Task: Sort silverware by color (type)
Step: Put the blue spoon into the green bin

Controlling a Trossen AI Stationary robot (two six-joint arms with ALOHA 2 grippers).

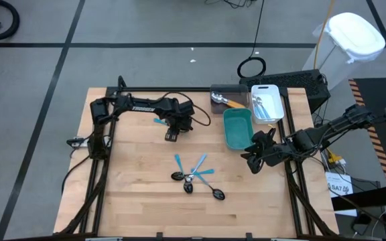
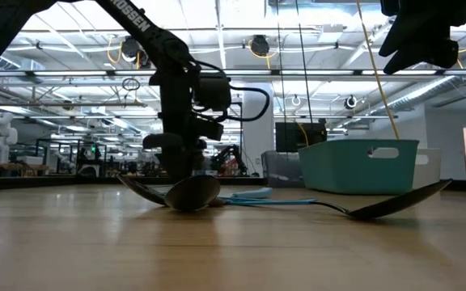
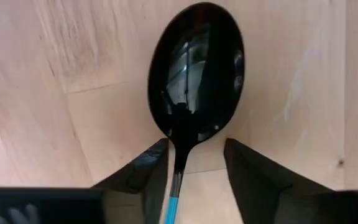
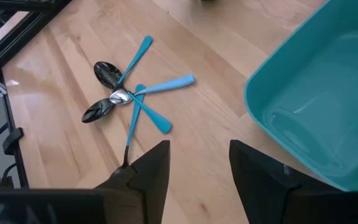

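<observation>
Straddling the neck of a black-bowled, blue-handled spoon (image 3: 194, 74) on the bench (image 1: 133, 201), left gripper (image 1: 171, 136) fingers (image 3: 143, 171) standing parted to either side, not yet touching it. Hovering just beside the teal bin (image 1: 237, 128), right gripper (image 1: 254, 161) fingers (image 4: 148, 168) hanging apart, holding nothing. Lying in a crossed cluster (image 1: 196, 177) near the bench's middle, well apart from the teal bin: more blue-handled spoons. Resting in the white bin (image 1: 267, 102) behind the teal bin: further blue-handled pieces.
</observation>
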